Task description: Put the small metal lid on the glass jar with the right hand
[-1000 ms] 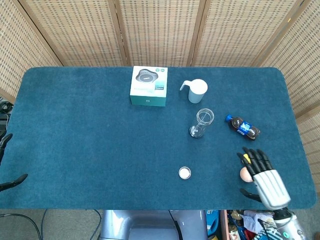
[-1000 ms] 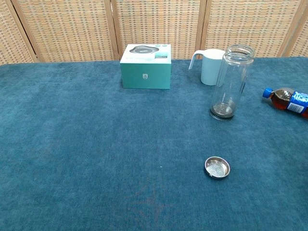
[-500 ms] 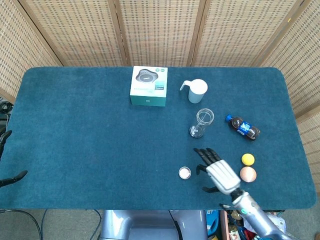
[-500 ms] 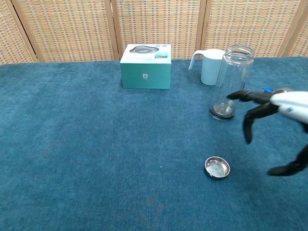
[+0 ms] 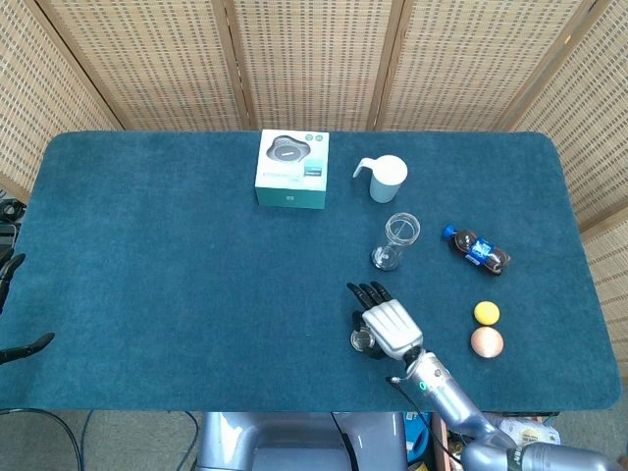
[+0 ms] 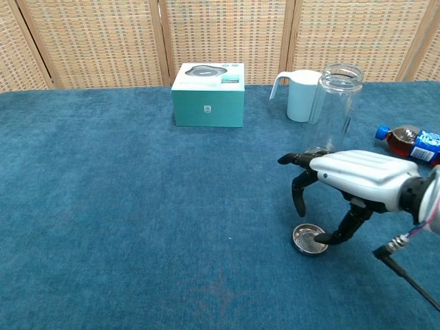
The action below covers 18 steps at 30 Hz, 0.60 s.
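The small round metal lid [image 6: 309, 238] lies flat on the blue cloth, mostly visible between my right thumb and index finger in the head view [image 5: 361, 340]. My right hand [image 6: 344, 179] [image 5: 381, 320] hovers by the lid, palm down, fingers spread and hanging; its thumb tip reaches the lid's right rim. It holds nothing. The tall empty glass jar [image 6: 331, 110] [image 5: 396, 240] stands upright and uncapped just behind the hand. At the left edge of the head view, dark fingers of my left hand [image 5: 20, 348] show, spread apart and off the table.
A teal box [image 6: 208, 93] sits at the back, a white pitcher [image 6: 300, 94] beside the jar. A small cola bottle [image 6: 411, 141] lies on its side to the right. A yellow ball [image 5: 486, 312] and a peach ball [image 5: 486, 341] rest near the right front.
My right hand has swept left across the table from the balls and now sits at the lid, lower than before. The lid and jar have not moved.
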{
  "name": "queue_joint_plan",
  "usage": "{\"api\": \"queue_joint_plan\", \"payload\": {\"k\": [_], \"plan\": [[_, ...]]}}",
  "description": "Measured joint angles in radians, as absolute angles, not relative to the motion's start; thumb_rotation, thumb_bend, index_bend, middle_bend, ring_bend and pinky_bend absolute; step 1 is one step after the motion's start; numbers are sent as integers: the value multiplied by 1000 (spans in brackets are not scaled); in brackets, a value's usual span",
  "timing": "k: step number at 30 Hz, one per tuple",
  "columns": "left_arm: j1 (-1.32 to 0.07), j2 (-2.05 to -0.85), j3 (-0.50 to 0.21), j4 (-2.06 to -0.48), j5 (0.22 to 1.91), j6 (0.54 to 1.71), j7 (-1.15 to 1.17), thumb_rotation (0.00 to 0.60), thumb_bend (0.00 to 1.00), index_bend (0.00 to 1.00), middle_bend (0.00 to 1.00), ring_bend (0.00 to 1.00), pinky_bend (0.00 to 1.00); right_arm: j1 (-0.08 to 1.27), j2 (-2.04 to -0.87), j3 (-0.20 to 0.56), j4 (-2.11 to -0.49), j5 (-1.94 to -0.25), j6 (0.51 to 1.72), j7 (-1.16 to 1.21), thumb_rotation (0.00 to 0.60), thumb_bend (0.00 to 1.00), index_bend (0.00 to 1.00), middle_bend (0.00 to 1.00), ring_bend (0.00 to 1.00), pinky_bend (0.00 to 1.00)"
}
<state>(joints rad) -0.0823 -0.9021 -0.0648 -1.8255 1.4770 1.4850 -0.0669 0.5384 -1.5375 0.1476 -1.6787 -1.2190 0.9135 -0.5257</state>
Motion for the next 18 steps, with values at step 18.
{"api": "queue_joint_plan", "payload": {"k": [18], "plan": [[-88, -904, -66, -1827, 1466, 1474, -60, 600, 78, 0, 0, 0, 0, 596, -1587, 119, -1636, -1107, 923, -573, 600, 484, 524, 0, 0, 0]]}}
